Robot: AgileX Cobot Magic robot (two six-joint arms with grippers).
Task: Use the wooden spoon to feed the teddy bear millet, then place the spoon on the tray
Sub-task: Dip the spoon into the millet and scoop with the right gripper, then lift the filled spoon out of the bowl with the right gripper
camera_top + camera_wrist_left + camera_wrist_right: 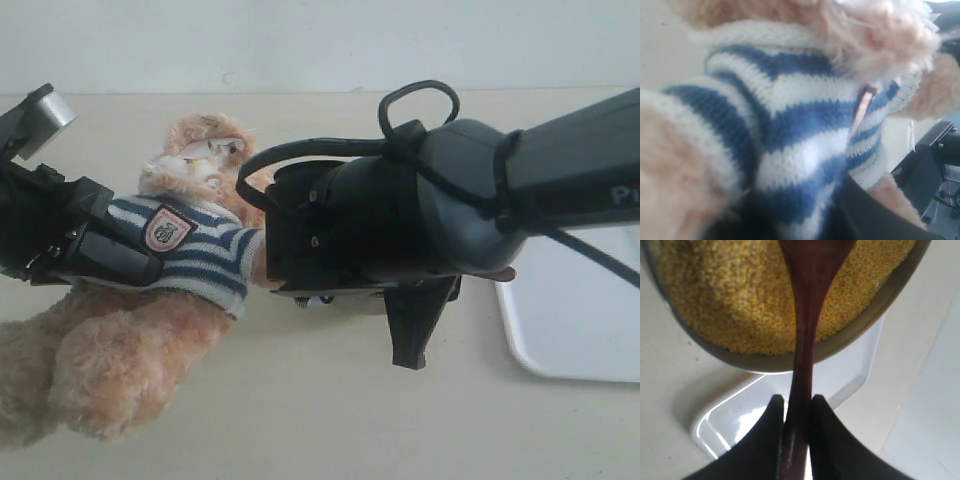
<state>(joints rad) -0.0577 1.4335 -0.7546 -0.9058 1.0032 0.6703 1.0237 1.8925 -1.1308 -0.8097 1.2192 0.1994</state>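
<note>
The teddy bear (pixel 190 235) lies tilted at the left of the exterior view, its muzzle toward the right arm. My left gripper (pixel 135 255) is shut on its striped torso. In the left wrist view the striped shirt (pixel 790 125) fills the frame, with two dark fingers (pixel 875 210) against it. My right gripper (pixel 794 400) is shut on the handle of the wooden spoon (pixel 807 315), which reaches over the millet (pixel 730 295) in the metal bowl (pixel 880 305). Part of the spoon's round end is cut off by the frame. The white tray (pixel 740 415) shows beyond the bowl.
In the exterior view the right arm (pixel 450 200) crosses the middle and hides the bowl and spoon. The tray (pixel 575 320) lies at the right edge on the beige table (pixel 330 410). A pale wall runs behind the table.
</note>
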